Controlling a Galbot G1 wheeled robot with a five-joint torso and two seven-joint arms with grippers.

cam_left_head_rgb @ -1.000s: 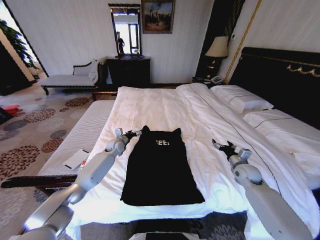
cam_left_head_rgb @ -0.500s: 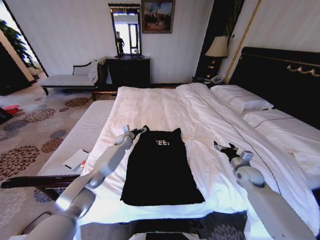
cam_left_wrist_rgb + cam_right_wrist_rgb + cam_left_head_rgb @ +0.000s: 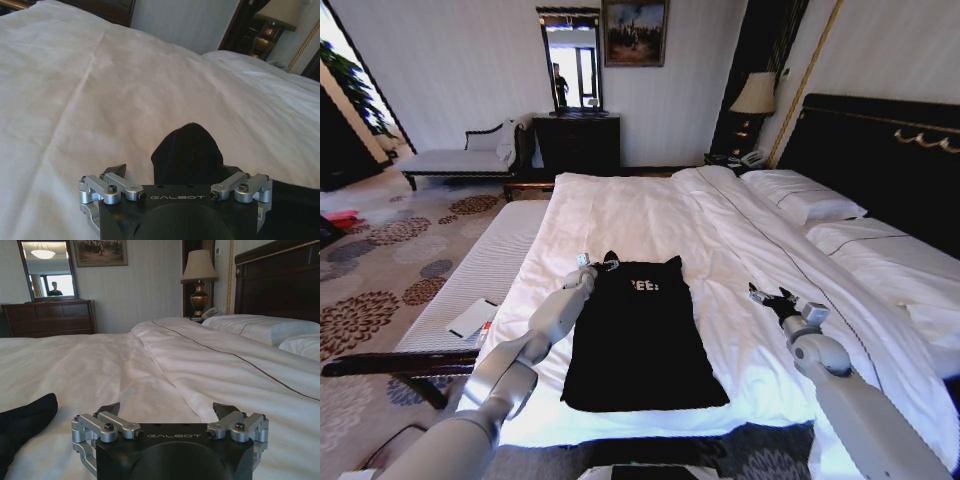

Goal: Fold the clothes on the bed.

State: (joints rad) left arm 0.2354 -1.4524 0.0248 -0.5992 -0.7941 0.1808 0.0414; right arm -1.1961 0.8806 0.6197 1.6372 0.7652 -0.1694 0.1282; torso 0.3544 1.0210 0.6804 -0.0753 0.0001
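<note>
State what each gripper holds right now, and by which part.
Nothing is held. The left gripper is open at the T-shirt's shoulder corner; the right gripper hangs open over the bed.

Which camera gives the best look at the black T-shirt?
The head view: the whole T-shirt lies flat on the bed. The left wrist view shows one sleeve tip; the right wrist view catches just a dark corner.

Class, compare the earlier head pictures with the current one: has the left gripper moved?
Yes. The left gripper has moved forward and to the right, from the bare sheet beside the T-shirt up to its far-left corner, jaws open.
</note>
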